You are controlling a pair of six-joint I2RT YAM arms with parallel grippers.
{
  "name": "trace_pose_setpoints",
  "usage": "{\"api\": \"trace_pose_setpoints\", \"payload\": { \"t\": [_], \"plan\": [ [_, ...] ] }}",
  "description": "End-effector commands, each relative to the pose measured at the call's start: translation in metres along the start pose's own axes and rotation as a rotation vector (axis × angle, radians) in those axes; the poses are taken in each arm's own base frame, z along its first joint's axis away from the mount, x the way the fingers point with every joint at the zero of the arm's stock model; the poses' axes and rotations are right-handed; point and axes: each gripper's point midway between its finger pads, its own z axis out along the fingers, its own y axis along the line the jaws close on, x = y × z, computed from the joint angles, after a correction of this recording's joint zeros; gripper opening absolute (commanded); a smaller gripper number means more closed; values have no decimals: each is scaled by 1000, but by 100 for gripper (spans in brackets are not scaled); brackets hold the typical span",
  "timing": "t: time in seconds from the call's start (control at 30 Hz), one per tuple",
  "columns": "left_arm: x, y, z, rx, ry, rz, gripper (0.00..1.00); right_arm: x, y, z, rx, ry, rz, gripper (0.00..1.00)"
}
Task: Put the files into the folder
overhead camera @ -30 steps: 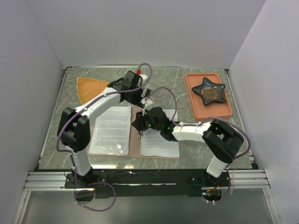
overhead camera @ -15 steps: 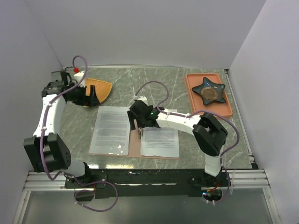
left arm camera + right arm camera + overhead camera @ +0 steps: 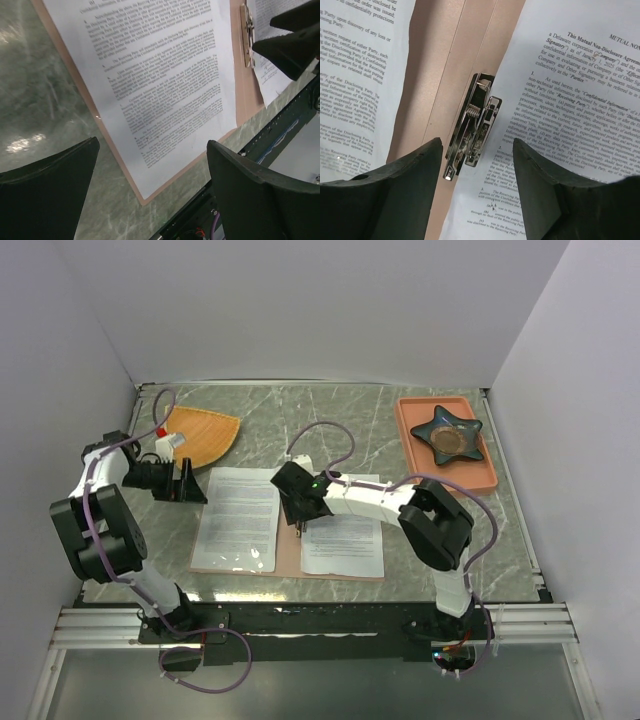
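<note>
The pinkish-brown folder (image 3: 288,545) lies open and flat. Two white, densely printed files rest on it: the left sheet (image 3: 238,515) on its left half, the right sheet (image 3: 345,545) on its right. A metal clip (image 3: 472,132) sits along the crease, at the right sheet's left edge.

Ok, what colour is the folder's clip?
The clip is shiny silver metal; the right wrist view shows it best.

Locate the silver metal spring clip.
Right wrist view, centre: the silver metal spring clip lies on the pinkish-brown card folder's middle strip, at the right-hand white printed sheet's edge.
</note>
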Motion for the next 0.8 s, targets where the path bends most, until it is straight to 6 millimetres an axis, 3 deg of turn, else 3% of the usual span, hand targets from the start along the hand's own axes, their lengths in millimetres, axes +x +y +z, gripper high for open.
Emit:
{"api": "trace_pose_setpoints", "payload": {
  "t": [0.0, 0.33, 0.53, 0.77],
  "plan": [
    [4, -12, 0, 35, -35, 84, 96, -6, 6, 8, 10, 1, 14, 66],
    [24, 2, 10, -13, -19, 76, 96, -3, 11, 21, 7, 27, 3, 63],
    [29, 13, 13, -60, -8, 68, 96, 3, 8, 25, 7, 45, 8, 41],
    [32, 16, 13, -80, -8, 70, 96, 17, 4, 29, -4, 74, 23, 30]
  ]
}}
